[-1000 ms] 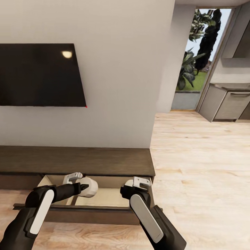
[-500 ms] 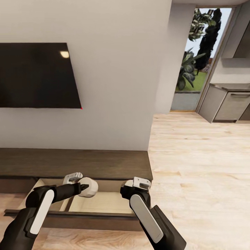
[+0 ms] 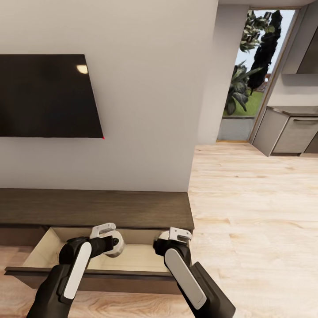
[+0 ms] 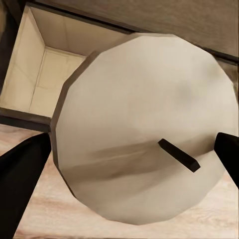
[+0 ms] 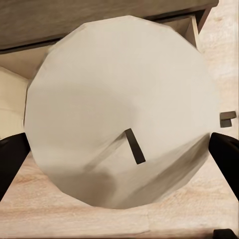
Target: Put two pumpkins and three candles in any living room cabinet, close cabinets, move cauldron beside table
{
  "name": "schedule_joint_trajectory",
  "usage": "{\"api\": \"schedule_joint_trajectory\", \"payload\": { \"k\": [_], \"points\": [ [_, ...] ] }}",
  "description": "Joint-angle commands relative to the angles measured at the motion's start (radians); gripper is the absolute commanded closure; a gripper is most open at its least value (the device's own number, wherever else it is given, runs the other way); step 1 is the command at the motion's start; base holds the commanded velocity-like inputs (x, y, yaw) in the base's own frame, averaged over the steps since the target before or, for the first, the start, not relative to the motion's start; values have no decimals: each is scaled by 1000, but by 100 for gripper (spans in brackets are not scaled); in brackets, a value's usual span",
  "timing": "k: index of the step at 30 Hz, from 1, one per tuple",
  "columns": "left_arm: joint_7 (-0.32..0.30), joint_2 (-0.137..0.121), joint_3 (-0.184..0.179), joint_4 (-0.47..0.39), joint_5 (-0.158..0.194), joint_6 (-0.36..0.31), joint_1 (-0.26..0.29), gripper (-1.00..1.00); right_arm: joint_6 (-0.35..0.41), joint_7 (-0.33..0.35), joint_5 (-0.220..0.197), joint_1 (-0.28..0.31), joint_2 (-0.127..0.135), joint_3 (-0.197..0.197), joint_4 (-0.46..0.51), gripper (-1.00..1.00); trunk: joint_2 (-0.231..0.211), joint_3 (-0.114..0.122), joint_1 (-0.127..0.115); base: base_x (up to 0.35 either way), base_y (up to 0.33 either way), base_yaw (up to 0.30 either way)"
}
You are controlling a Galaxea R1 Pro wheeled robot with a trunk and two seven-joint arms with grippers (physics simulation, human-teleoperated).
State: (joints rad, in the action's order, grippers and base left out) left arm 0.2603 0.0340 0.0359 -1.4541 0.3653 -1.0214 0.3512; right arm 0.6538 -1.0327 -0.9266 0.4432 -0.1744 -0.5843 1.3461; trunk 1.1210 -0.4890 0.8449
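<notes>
The cabinet [image 3: 97,207] stands against the wall under the TV [image 3: 46,95], its drawer [image 3: 39,254] pulled out. Above the drawer, the left gripper [image 3: 115,244] holds one candle [image 4: 144,129]; the right gripper [image 3: 170,240], beside it, holds another candle [image 5: 122,109].

Two black arms [image 3: 66,278] with long white inset panels, white-and-grey wrist housings near each claw.

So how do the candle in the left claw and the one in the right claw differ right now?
The left candle hangs over the middle of the open drawer. The right candle is by the drawer's right end. In the head view the left candle's side shows past the left claw, while the right claw covers the right candle. Both are pale, stout, dark-wicked and gripped.
</notes>
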Motion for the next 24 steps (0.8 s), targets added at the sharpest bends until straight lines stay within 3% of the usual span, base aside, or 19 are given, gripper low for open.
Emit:
{"api": "schedule_joint_trajectory", "payload": {
  "k": [1,6,13,24],
  "points": [
    [21,5,-3,1,5,1,0,100,-2,0,1,0,0,0,-5,100,0,0,0,0,0,0],
    [54,13,-8,1,5,3,0,100,-1,0,1,0,0,0,-14,100,0,0,0,0,0,0],
    [56,13,-14,6,6,58,0,100,-1,0,0,0,0,0,-17,100,0,0,0,88,34,0],
    [54,12,-15,6,7,65,0,100,-1,0,0,0,0,0,-23,100,0,0,0,104,35,0]
  ]
}}
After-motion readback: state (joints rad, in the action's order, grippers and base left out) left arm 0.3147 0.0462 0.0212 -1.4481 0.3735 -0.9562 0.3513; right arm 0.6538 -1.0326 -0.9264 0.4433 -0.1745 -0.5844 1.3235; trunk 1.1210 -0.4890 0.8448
